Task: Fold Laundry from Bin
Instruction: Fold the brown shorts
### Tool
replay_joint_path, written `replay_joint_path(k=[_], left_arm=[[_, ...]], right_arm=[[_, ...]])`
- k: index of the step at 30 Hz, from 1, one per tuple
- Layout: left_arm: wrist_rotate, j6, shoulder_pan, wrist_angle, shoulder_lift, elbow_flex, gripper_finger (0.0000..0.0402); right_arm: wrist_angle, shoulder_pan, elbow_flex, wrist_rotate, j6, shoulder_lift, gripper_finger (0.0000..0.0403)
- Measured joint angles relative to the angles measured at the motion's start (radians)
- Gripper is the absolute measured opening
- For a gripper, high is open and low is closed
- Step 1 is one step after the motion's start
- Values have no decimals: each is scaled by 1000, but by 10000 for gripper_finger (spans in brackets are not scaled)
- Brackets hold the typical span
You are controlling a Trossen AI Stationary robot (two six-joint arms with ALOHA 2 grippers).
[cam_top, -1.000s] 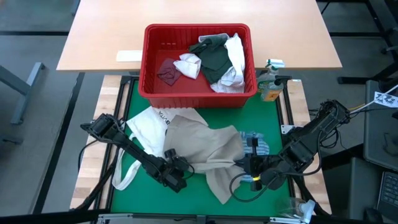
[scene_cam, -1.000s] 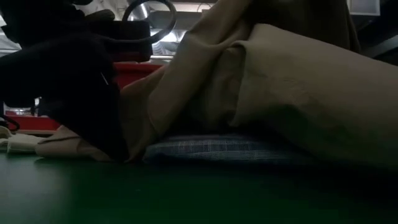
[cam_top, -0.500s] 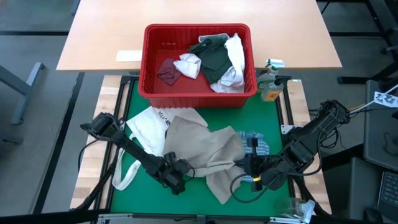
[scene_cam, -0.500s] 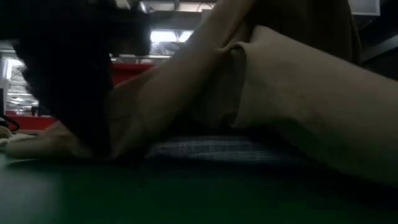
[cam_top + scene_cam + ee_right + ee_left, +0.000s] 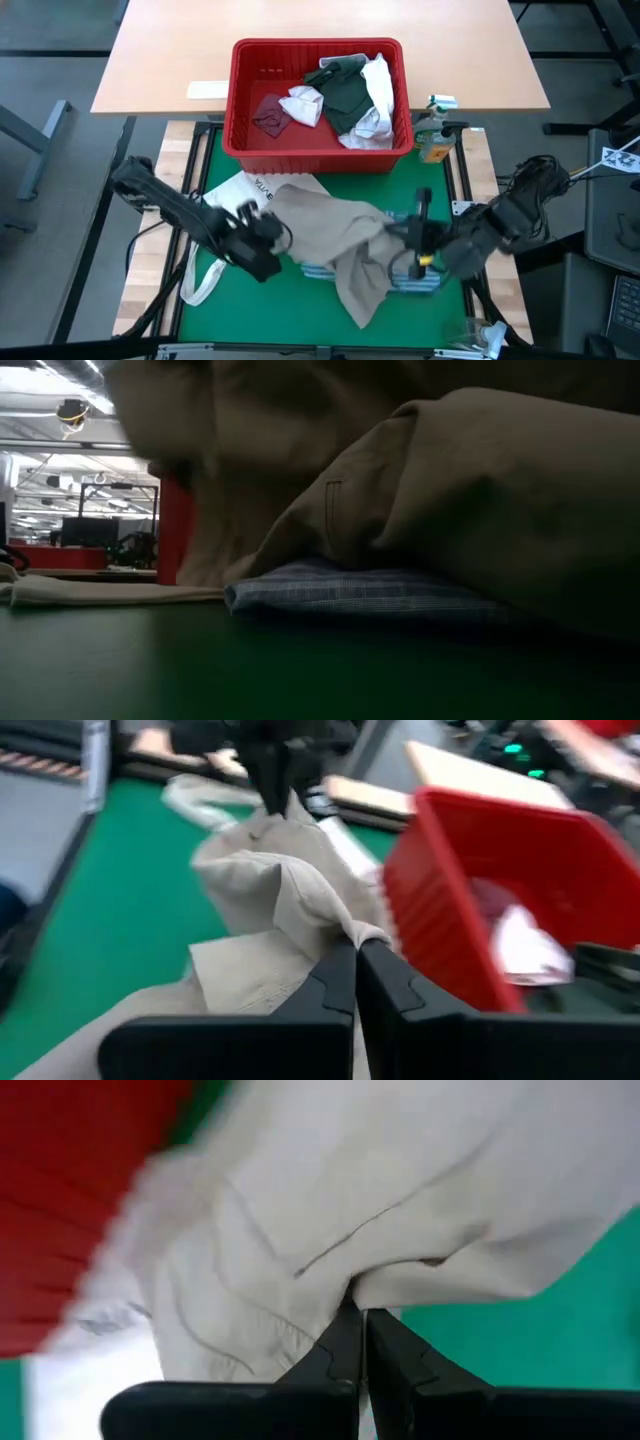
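The tan shirt [image 5: 345,255] hangs between my two grippers over the green mat. My left gripper [image 5: 277,233] is shut on its left side and my right gripper [image 5: 393,238] on its right side. The shirt's lower part droops onto a blue-striped cloth [image 5: 370,592], which lies flat on the mat. The red bin [image 5: 318,150] stands at the mat's far edge with white, dark green and maroon laundry [image 5: 340,90] inside. In the low view the shirt [image 5: 480,490] fills the upper right. My left gripper pinches a bunched fold of the tan shirt [image 5: 340,1285] between its two shut fingers, slanting down from the table's left. The cloth spreads out beyond the fingertips and is lifted off the mat there. My right gripper pinches a gathered fold of the shirt [image 5: 350,935] between its shut fingers, coming from the table's right. The cloth rises to the fingers and sags toward the left gripper.
A white tote bag [image 5: 235,200] with long straps lies on the mat's left half, partly under the shirt. A small bottle [image 5: 435,140] stands right of the bin. A wooden table [image 5: 170,60] lies beyond the bin.
My left gripper has risen from the mat's near side toward the bin, carrying the shirt's left edge up. My right gripper has risen too. The shirt's upper part is lifted clear and bunched; its lower part stays on the striped cloth.
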Motion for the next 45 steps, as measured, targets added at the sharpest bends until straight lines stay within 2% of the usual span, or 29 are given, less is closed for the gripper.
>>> replay_joint_path(k=[4,10,19,26,31,35,40,45], left_arm=[[-94,94,63,-41,-81,86,0],[-162,259,203,-42,-151,196,0],[-181,555,432,84,-160,385,0],[-145,692,529,188,-160,484,0],[-93,698,533,174,-160,510,0],[-41,660,498,91,-159,510,0],[-28,568,431,-11,-156,510,0],[-50,558,360,-4,-158,510,0]], right_arm=[[-59,-95,117,28,-54,0,1],[-72,-259,291,11,-230,0,1],[-12,-545,508,-170,-461,0,1],[95,-742,580,-375,-604,0,1],[76,-805,596,-457,-585,0,1],[-80,-803,596,-508,-535,-5,1],[-247,-803,595,-569,-432,-3,1],[-219,-803,595,-569,-383,-9,1]])
